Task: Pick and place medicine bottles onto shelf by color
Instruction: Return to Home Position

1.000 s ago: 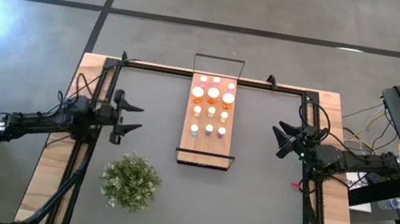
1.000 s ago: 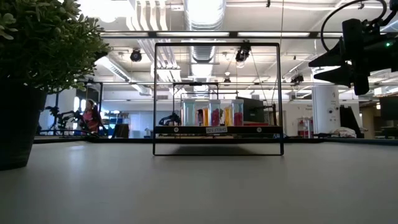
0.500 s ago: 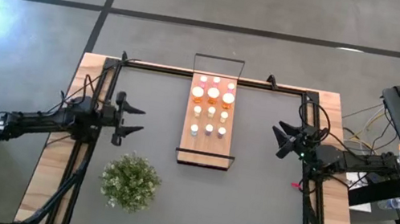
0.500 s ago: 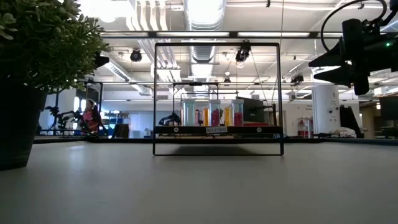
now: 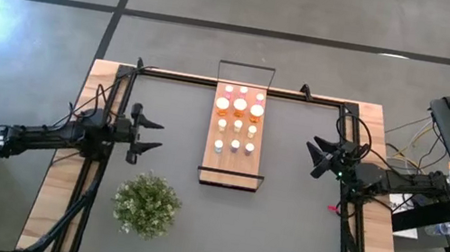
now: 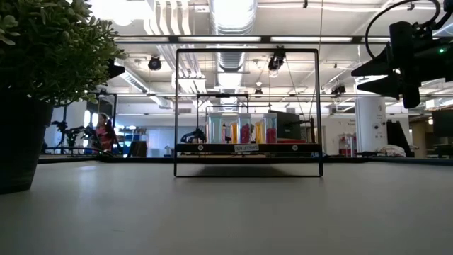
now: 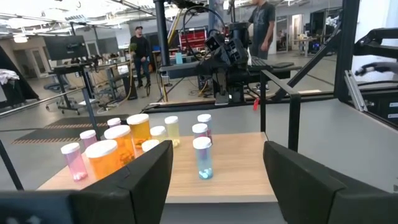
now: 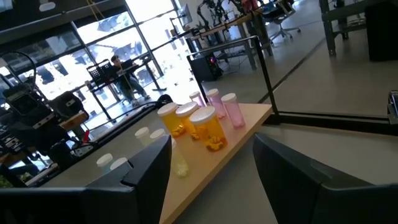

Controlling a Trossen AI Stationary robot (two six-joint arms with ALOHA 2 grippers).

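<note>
Medicine bottles (image 5: 238, 120) stand in rows on the shelf (image 5: 232, 166), which lies between the two pincers, ahead of each and well apart from both. Left pincer (image 5: 158, 134): spread wide, empty, raised over the bench (image 5: 280, 236) near the potted plant (image 5: 147, 205). It shifted slightly a second ago and has been static for the last half second. Right pincer (image 5: 312, 157): wide, empty, unmoved.
</note>
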